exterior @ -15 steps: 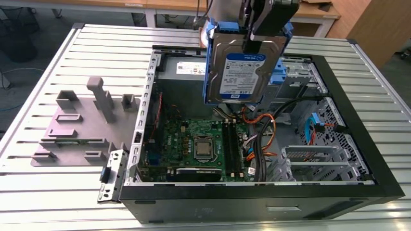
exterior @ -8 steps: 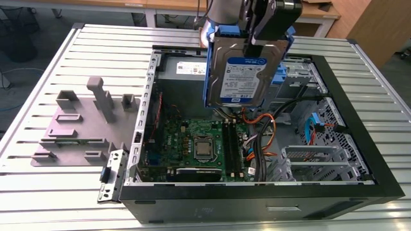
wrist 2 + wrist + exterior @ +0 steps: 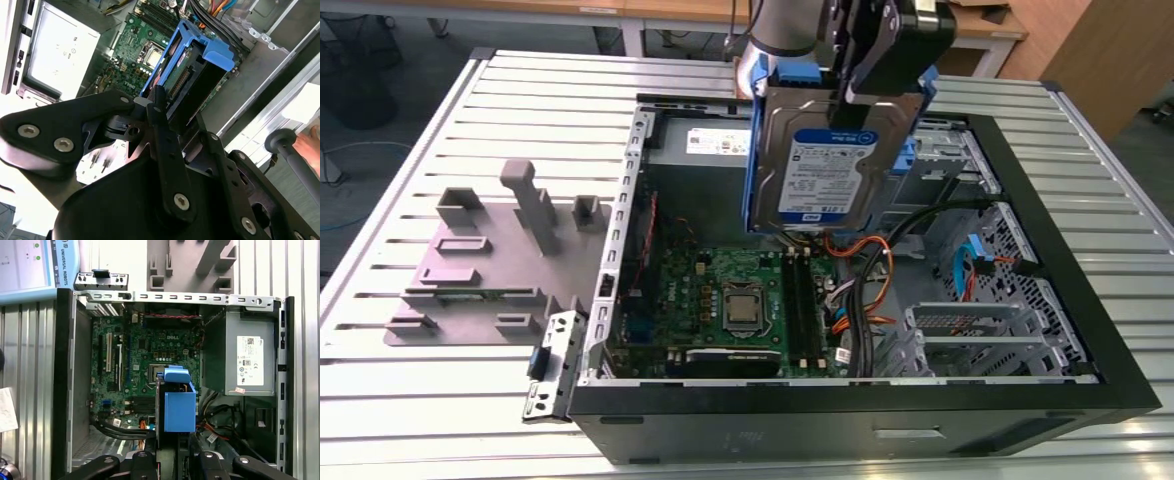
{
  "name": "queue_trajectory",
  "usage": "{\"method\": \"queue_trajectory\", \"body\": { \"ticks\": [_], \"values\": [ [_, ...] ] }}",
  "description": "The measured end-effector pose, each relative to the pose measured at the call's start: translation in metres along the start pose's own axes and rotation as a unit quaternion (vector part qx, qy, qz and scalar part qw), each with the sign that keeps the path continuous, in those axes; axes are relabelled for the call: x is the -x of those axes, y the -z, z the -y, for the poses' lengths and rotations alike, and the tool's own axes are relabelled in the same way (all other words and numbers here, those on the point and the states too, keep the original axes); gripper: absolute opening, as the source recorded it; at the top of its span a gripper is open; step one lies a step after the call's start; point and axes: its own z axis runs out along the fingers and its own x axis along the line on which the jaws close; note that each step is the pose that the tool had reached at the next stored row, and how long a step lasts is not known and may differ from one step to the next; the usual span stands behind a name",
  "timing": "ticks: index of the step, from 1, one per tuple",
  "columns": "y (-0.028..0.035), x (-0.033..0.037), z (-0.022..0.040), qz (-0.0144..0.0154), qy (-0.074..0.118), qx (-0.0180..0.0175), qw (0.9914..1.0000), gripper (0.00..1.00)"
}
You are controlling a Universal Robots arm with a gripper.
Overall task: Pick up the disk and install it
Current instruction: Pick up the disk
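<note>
- In the exterior view, the tool [image 3: 854,92] grips the disk [image 3: 817,165] by its top edge. The disk hangs upright in the air, with its white-and-blue label facing the camera and blue rails down both long sides.
- The disk's lower edge is above the open computer case [image 3: 1051,250], over the orange cables beside the motherboard [image 3: 727,290], and clear of both.
- The grey power-supply box [image 3: 700,142] lies in the case behind the disk. A grey fixture plate [image 3: 474,270] sits on the slatted metal bench [image 3: 400,385] at the exterior view's left, just beside the case.
- In the second wrist view, the black links of the tool [image 3: 175,115] fill the foreground and its fingers [image 3: 158,102] press on the disk [image 3: 182,75] from both sides. The blue handle [image 3: 218,53] is on the disk's upper end, by the tool's fingers.
- In the first wrist view, the camera looks straight down into the case [image 3: 62,380]. The disk [image 3: 179,407] appears end on, blue handle foremost, held in the tool [image 3: 172,456]. It hangs over the gap between the motherboard [image 3: 142,352] and the power-supply box [image 3: 250,360].
</note>
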Motion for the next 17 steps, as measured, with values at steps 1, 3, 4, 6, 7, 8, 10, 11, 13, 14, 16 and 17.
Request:
{"method": "queue_trajectory", "body": {
  "ticks": [1, 3, 4, 6, 7, 8, 10, 11, 13, 14, 16, 17],
  "values": [
    [0.0, -0.0013, 0.0, 0.0001, 0.0, 0.0, 1.0, 0.35],
    [0.0, -0.0039, 0.0, 0.0001, 0.0, 0.0, 1.0, 0.35],
    [0.0, -0.0052, 0.0, 0.0001, 0.0, 0.0, 1.0, 0.35],
    [0.0001, -0.008, 0.0001, 0.0001, 0.0, 0.0, 1.0, 0.35],
    [0.0001, -0.0093, 0.0001, 0.0001, 0.0, 0.0, 1.0, 0.35],
    [0.0002, -0.0105, 0.0001, 0.0, 0.0, 0.0, 1.0, 0.35],
    [0.0003, -0.013, 0.0001, 0.0, 0.0, 0.0, 1.0, 0.35],
    [0.0003, -0.0143, 0.0002, 0.0, 0.0, 0.0, 1.0, 0.35],
    [0.0003, -0.0169, 0.0002, 0.0001, 0.0, 0.0, 1.0, 0.35],
    [0.0003, -0.0182, 0.0002, 0.0001, 0.0, 0.0, 1.0, 0.35],
    [0.0004, -0.0208, 0.0002, 0.0001, 0.0, 0.0, 1.0, 0.35],
    [0.0005, -0.0221, 0.0002, 0.0, 0.0, 0.0, 1.0, 0.35]
  ]
}}
